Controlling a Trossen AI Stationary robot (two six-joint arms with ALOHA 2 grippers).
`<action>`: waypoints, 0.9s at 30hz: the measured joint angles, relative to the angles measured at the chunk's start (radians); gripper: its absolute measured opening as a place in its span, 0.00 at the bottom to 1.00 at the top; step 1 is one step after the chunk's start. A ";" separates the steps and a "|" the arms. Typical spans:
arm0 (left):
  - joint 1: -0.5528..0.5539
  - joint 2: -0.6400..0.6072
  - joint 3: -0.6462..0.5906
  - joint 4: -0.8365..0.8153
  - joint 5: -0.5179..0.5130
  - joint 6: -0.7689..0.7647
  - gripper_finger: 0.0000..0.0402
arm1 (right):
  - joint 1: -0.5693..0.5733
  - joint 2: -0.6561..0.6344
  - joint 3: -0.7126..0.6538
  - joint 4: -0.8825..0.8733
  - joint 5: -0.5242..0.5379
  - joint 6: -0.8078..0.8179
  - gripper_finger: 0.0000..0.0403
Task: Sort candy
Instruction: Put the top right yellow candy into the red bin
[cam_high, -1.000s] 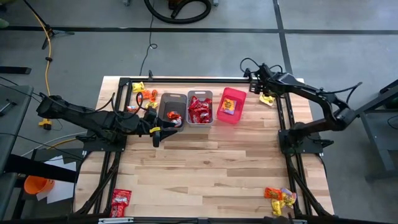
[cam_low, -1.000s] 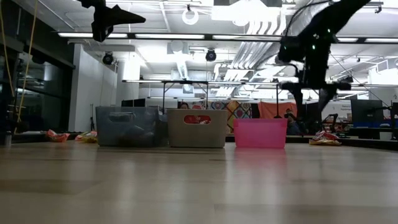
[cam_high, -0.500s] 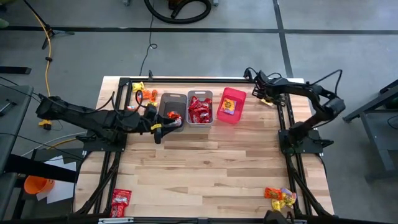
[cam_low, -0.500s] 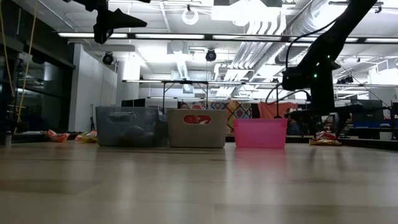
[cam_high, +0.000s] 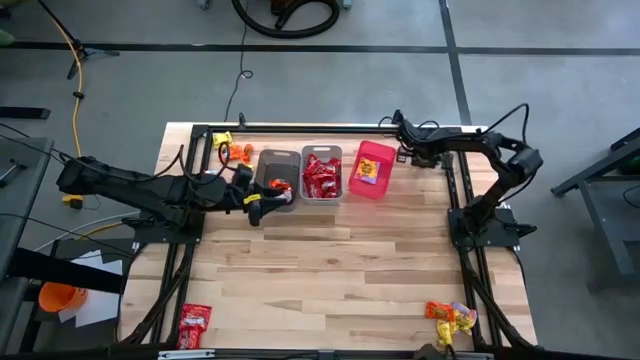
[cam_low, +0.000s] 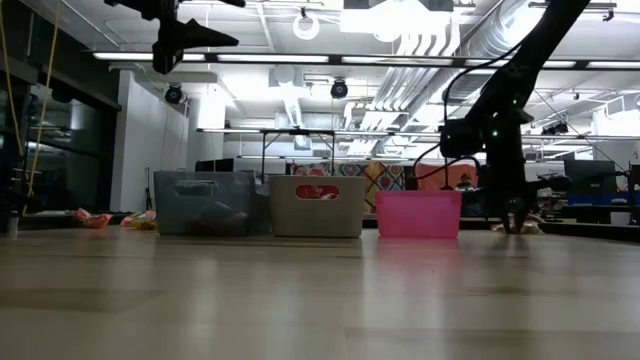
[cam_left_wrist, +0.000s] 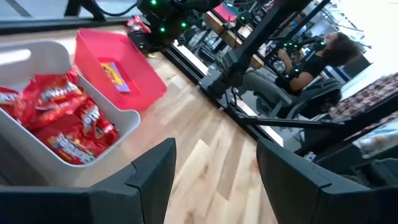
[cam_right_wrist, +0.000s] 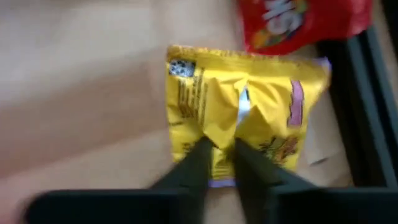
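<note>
Three bins (cam_high: 322, 174) block the back; front boards (cam_high: 330, 270) open.

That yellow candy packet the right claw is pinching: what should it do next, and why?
Probably lift it straight up. The right gripper has its fingers closed on the yellow packet, which looks to lie flat on the table beside a red packet. Raising it clears the table before carrying it toward the pink bin.
</note>
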 joint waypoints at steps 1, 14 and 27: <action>0.000 0.000 0.000 0.000 0.005 -0.010 0.53 | 0.013 -0.005 -0.002 -0.005 -0.001 -0.021 0.05; 0.000 -0.001 0.000 0.057 0.011 -0.052 0.53 | 0.243 -0.345 -0.007 -0.047 0.039 -0.045 0.01; 0.014 -0.001 0.000 0.220 -0.003 0.078 0.53 | 0.647 -0.680 -0.003 0.365 0.027 -0.199 0.00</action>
